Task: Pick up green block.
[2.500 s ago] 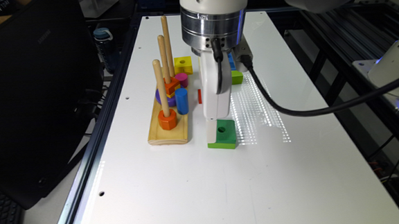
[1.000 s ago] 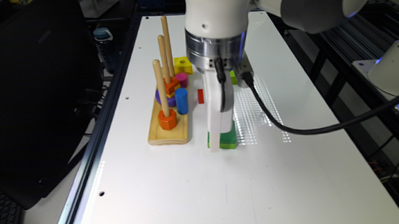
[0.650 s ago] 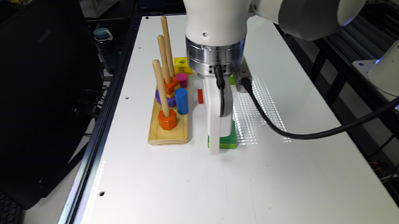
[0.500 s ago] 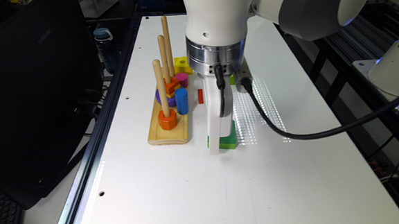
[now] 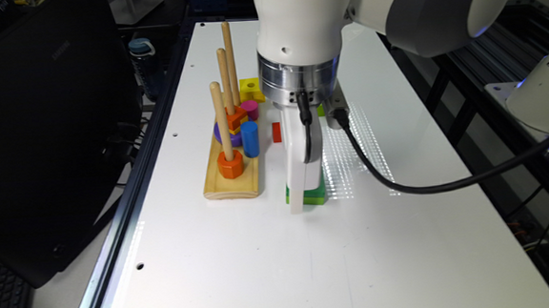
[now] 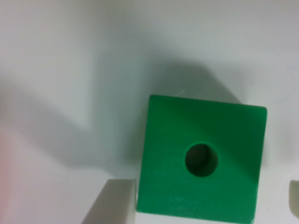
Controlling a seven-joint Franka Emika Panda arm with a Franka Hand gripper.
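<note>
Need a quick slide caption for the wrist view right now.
Green block with round centre hole lies flat on the white table, between the tool's fingers.

In the exterior view, most of the green block [image 5: 316, 195] is hidden behind the lowered gripper [image 5: 300, 190]. In the wrist view, one fingertip [image 6: 112, 203] beside the block is cut off.

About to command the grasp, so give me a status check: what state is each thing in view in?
green block: flat on the table, hole up, between the fingers, not lifted
gripper: open, down at the block, one finger beside its edge
orange nut: threaded on the nearest peg
blue cylinder: upright on the wooden base
</note>
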